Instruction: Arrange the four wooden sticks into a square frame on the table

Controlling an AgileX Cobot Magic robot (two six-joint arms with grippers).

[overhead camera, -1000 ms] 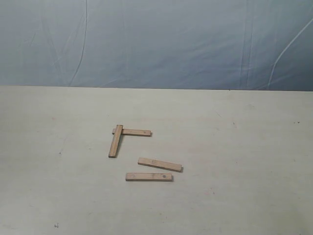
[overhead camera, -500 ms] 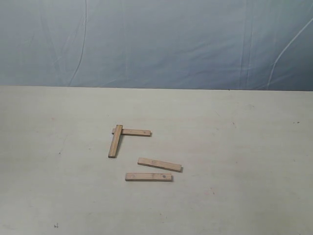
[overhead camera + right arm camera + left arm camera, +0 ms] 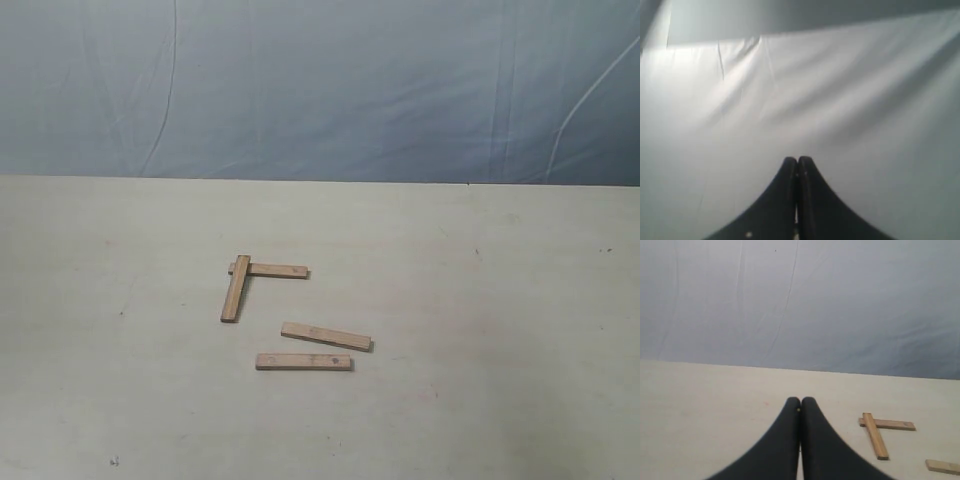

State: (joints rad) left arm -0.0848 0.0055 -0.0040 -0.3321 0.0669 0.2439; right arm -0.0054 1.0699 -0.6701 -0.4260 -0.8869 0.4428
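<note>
Though not yet squared up, lying loose mid-bench (image 3: 500, 300) as four separate pieces. Far stick (image 3: 275, 270) flat, running left-right. Crossing stick (image 3: 236, 292) laid over its left end, angled toward camera, touching it in a rough L. Slanted stick (image 3: 326, 336) nearer and rightward, apart from that pair. Near stick (image 3: 304, 362) just beside it on camera side; contact between those two unclear. Small dark holes visible on near two. Left tool (image 3: 800, 401) pinched together, empty, well above bench, crossed pair in sight beyond tip. Right tool (image 3: 797, 160) pressed together too, empty, facing only pale backdrop (image 3: 850, 100).
</note>
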